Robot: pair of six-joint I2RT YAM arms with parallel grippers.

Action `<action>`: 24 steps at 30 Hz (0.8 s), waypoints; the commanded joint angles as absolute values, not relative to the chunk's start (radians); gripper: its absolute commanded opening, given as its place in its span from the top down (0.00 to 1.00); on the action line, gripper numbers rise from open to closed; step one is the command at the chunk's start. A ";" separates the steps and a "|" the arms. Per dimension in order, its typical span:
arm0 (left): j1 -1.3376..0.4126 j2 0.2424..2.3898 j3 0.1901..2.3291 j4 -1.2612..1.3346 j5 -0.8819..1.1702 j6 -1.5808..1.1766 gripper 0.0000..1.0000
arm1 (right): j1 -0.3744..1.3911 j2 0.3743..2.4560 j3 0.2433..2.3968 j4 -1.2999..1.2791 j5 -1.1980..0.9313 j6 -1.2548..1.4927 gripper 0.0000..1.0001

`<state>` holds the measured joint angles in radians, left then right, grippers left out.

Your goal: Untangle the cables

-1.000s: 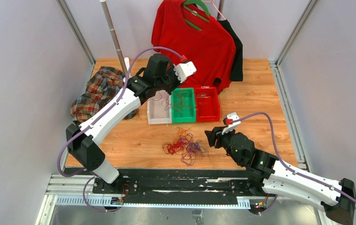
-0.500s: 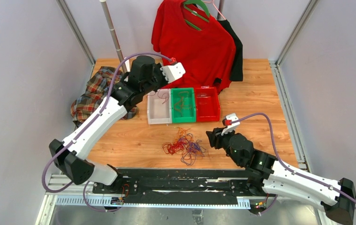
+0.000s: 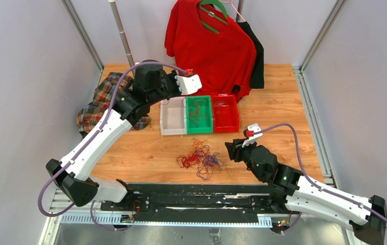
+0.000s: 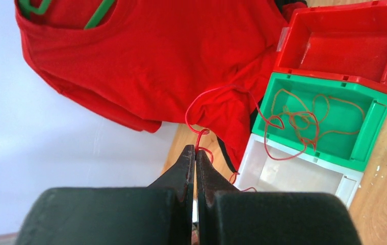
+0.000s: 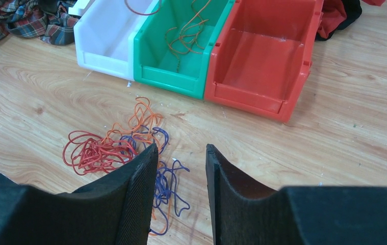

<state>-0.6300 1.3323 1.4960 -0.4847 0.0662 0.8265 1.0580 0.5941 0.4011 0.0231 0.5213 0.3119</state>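
The cables (image 3: pixel 200 157) lie as a loose tangle of red, orange and purple wires on the wooden table, in front of the bins. My right gripper (image 3: pixel 229 149) sits just right of them. In the right wrist view it (image 5: pixel 181 150) is open and empty, with the cables (image 5: pixel 125 148) beside its left finger. My left gripper (image 4: pixel 195 148) is shut on one red cable (image 4: pixel 197 109) that loops away over the white bin (image 4: pixel 303 178) and green bin (image 4: pixel 375 127). From above, the left gripper (image 3: pixel 177 94) hovers by the white bin (image 3: pixel 164 122). Orange cables (image 3: pixel 197 112) lie in the green bin (image 3: pixel 200 129).
A red bin (image 3: pixel 226 127) stands right of the green one. A plaid cloth (image 3: pixel 104 99) lies at the back left. A red shirt (image 3: pixel 211 46) on a green hanger hangs behind the bins, near a metal pole (image 3: pixel 122 35).
My left arm has swung left and back from above the green bin toward the white bin, carrying the red cable. My right gripper has narrowed a little.
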 commanded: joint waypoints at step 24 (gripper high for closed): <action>-0.634 1.306 1.520 -0.591 0.214 1.090 1.00 | 1.046 0.601 0.448 -0.007 0.559 0.315 0.64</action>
